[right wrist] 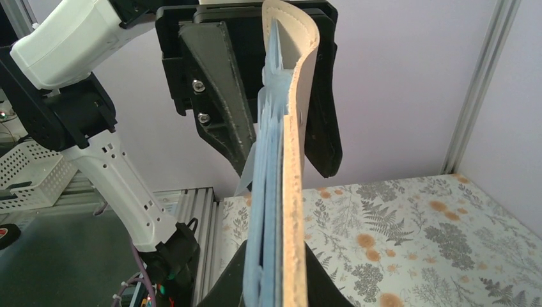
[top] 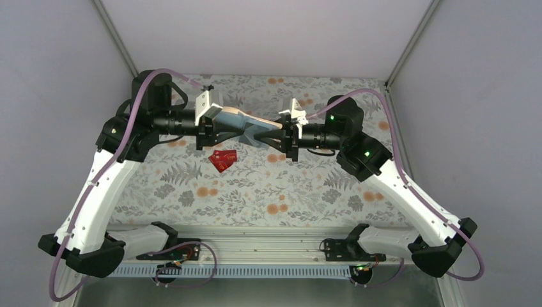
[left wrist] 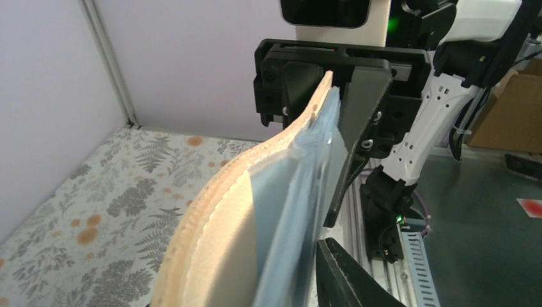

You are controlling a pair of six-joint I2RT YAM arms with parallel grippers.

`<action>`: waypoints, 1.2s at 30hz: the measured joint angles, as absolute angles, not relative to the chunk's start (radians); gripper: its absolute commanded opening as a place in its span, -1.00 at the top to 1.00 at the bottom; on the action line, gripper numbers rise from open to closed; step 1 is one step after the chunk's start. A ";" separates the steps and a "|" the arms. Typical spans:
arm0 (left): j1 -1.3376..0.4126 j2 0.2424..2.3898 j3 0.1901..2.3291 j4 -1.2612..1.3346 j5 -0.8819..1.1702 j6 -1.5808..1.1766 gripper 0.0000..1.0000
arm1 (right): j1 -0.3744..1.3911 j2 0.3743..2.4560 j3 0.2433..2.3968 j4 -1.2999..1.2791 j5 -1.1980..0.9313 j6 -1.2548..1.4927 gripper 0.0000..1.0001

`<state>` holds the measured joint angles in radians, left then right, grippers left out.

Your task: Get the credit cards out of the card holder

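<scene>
The card holder (top: 246, 123), tan outside and pale blue inside, hangs in mid-air between both arms, above the table. My right gripper (top: 263, 133) is shut on one end of it; in the right wrist view its fingers (right wrist: 319, 288) press both faces of the card holder (right wrist: 281, 192). My left gripper (top: 238, 131) straddles the other end with its jaws open; in the left wrist view one finger (left wrist: 348, 278) stands slightly off the blue panel of the holder (left wrist: 281, 211). Red credit cards (top: 223, 158) lie overlapping on the table below the left gripper. Whether any card is inside the holder is hidden.
The table carries a floral cloth (top: 287, 192). An aluminium rail (top: 255, 240) with both arm bases runs along the near edge. Pale enclosure walls and corner posts (top: 115, 32) close in the back and sides. A white basket (right wrist: 25, 173) sits beyond the table.
</scene>
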<state>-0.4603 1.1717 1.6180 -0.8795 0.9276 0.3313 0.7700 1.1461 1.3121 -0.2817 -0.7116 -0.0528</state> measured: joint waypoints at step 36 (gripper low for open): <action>-0.434 1.182 1.645 -0.873 1.032 0.276 0.95 | 0.746 0.996 1.255 -0.315 -0.620 -0.113 -0.05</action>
